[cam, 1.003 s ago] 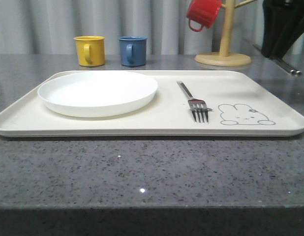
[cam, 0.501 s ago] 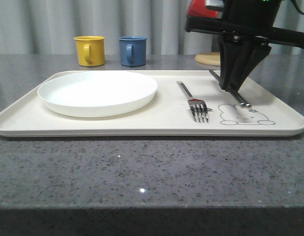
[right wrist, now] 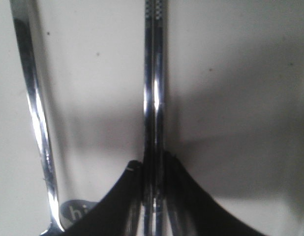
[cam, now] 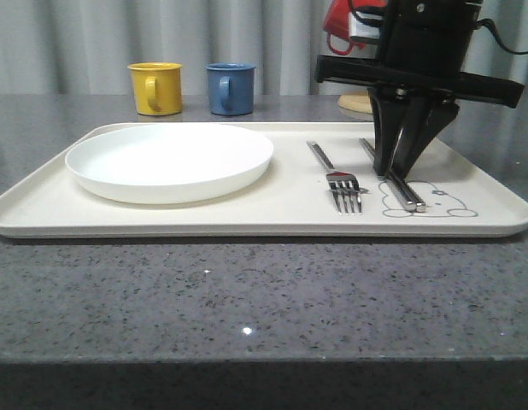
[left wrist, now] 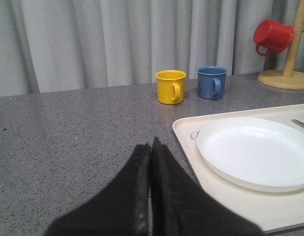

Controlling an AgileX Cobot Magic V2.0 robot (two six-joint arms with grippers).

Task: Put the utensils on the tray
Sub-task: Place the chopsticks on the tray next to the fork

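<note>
The cream tray (cam: 247, 218) lies across the counter, a rabbit drawing at its near right. A silver fork (cam: 337, 177) lies on it, tines toward the front. Just to the fork's right my right gripper (cam: 399, 173) points down, shut on a pair of silver chopsticks (cam: 394, 179) that lie low along the tray over the rabbit drawing. In the right wrist view the chopsticks (right wrist: 155, 98) run straight out from between the black fingers (right wrist: 123, 196), with the fork handle (right wrist: 36, 118) alongside. My left gripper (left wrist: 151, 146) is shut on nothing, over bare counter beside the tray's corner (left wrist: 184, 129).
A white round plate (cam: 170, 160) fills the tray's left half. A yellow mug (cam: 155, 87) and a blue mug (cam: 231, 88) stand behind the tray. A red mug (cam: 338, 21) hangs on a wooden mug tree (cam: 358, 102) at the back right.
My right arm has come in from the far right with the chopsticks, dropped over the tray and shifted a little left, bringing them down beside the fork.
</note>
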